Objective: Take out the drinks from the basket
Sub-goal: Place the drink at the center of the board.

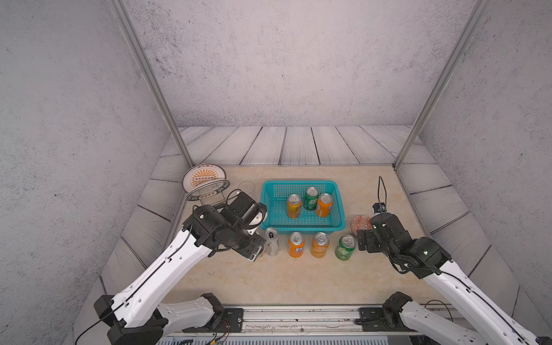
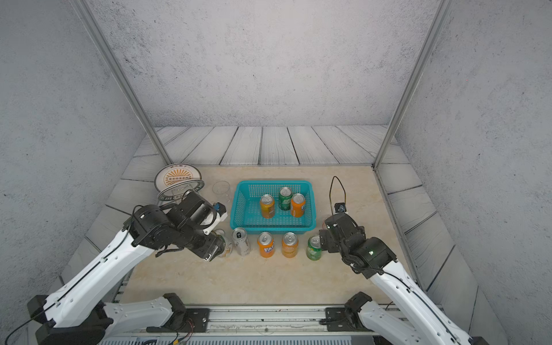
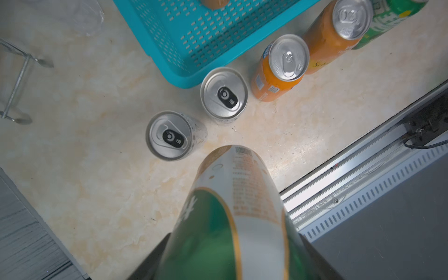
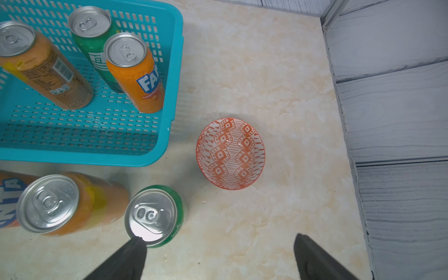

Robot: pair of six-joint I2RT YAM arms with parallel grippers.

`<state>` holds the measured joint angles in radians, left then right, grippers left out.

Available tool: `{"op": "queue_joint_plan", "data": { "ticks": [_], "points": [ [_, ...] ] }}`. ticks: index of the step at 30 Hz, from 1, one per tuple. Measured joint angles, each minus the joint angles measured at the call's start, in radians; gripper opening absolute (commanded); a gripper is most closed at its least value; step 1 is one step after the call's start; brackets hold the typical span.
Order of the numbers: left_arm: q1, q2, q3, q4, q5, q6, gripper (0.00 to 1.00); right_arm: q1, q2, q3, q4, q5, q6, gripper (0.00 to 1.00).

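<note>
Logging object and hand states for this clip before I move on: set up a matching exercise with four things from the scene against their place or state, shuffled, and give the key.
Things
1. white-green can
2. right hand
3. turquoise basket
4. patterned orange bowl

Place or state
a. empty, on the table beside the basket
b. open, holding nothing
c. gripped in the left hand
d. holds three cans

Pairs: 1-c, 2-b, 3-d, 4-a
</note>
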<state>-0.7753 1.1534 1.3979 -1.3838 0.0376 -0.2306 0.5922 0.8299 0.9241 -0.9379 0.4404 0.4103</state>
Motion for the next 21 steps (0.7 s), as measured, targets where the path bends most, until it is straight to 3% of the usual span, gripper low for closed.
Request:
{"op": "queue_joint_plan", "data": {
  "ticks": [12, 21],
  "points": [
    [-0.012, -0.019, -0.264, 0.15, 0.0, -0.125, 0.6, 0.0, 0.005, 0.0, 0.0, 0.0, 0.0, 0.99],
    [-0.067, -0.019, -0.348, 0.223, 0.004, -0.208, 0.59, 0.0, 0.009, 0.0, 0.0, 0.0, 0.0, 1.0]
  ]
}}
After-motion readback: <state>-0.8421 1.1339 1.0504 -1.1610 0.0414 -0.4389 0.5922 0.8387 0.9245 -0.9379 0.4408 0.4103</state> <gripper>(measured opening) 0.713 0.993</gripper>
